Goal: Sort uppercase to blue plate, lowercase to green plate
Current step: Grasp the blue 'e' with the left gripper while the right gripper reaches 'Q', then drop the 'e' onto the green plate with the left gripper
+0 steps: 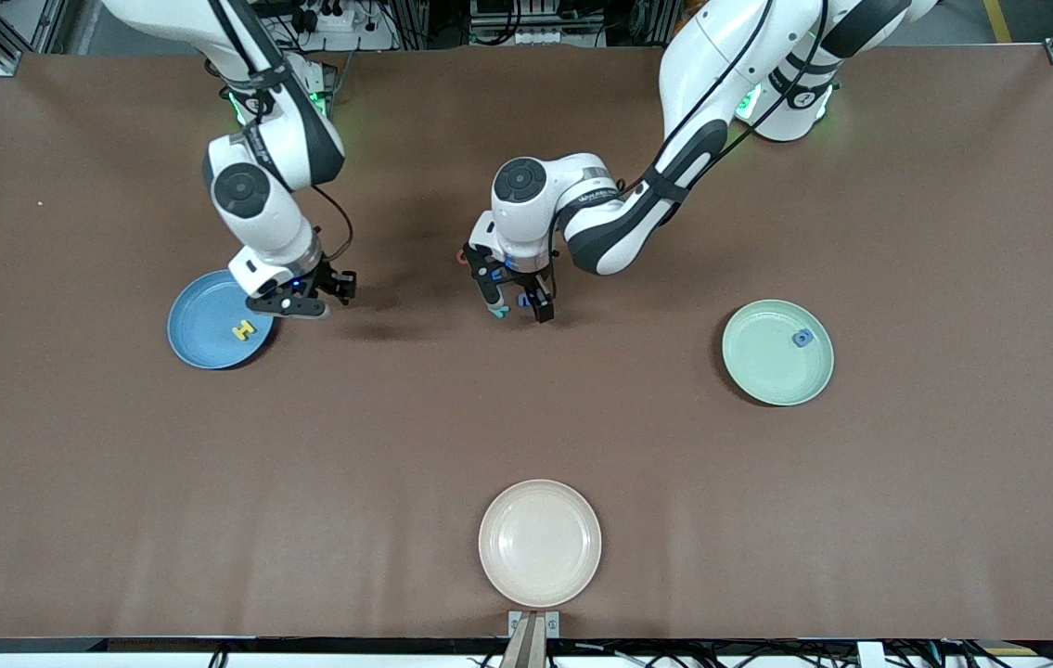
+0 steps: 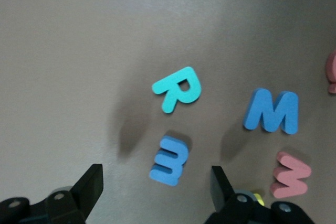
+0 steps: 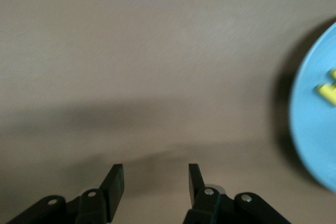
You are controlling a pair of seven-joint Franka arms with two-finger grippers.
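Sorting in progress. I hold the left gripper (image 2: 155, 182) low over the loose letters, jaws spread wide and empty, straddling the blue lowercase m (image 2: 169, 160), since it is lined up for the next pick; the teal R (image 2: 178, 88), blue W (image 2: 272, 111) and red w (image 2: 290, 174) lie beside it. The right gripper (image 1: 301, 299) hangs at the blue plate (image 1: 201, 329) rim, jaws parted and empty, beside the yellow H (image 1: 243, 329) lying on it. The green plate (image 1: 767, 366) holds one blue letter (image 1: 802, 338).
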